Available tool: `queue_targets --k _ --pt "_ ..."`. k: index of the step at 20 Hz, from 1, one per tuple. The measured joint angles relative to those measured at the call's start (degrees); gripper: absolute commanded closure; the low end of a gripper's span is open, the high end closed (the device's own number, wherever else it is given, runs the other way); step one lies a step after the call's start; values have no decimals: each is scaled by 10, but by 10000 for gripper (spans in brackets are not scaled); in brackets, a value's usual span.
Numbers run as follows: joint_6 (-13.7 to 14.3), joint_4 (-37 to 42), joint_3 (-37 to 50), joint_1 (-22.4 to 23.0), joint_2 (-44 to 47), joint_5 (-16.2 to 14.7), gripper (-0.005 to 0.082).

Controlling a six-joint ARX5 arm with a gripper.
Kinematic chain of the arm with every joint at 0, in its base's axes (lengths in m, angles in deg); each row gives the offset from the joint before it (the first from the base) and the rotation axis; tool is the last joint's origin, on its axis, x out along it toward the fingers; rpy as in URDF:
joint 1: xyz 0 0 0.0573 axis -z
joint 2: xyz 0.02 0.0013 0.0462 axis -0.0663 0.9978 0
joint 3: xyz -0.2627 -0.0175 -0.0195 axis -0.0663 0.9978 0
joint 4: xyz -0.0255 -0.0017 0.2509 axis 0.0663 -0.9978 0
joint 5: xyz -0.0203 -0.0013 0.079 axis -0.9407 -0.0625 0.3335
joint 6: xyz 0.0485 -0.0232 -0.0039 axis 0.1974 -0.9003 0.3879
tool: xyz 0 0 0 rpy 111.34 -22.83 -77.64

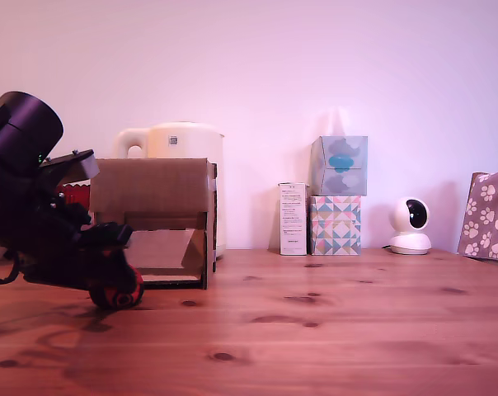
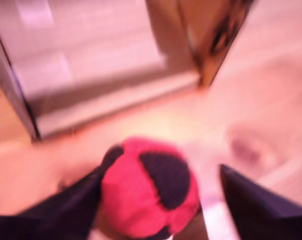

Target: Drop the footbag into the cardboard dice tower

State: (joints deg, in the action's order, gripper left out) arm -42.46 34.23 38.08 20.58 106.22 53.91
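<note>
The black robot arm is running off the exterior view's left edge; motion blur is smearing the wrist view's brown cardboard box.

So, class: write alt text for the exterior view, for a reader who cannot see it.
A dark robot gripper reaches a red-and-black footbag low on a wooden table, just in front of an open-fronted cardboard dice tower. A kettle stands behind.

Knotty wooden table under cardboard dice tower, footbag, boxes.
</note>
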Motion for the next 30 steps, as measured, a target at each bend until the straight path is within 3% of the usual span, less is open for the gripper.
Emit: queue_targets --k 3,6,12,15,20,25,27,30 --pt "-1 -10 0 0 -5 -2 590" --pt "-4 -72 0 1 -48 -19 590" --pt "-6 -141 0 1 -286 -27 590" --pt "-6 -145 0 1 -350 -27 589" --pt "-7 -55 0 1 -357 -25 589" --pt "-7 95 -1 1 -323 7 589" --pt "-7 105 -22 1 -293 10 589" --pt "-7 43 -115 1 -233 9 589"
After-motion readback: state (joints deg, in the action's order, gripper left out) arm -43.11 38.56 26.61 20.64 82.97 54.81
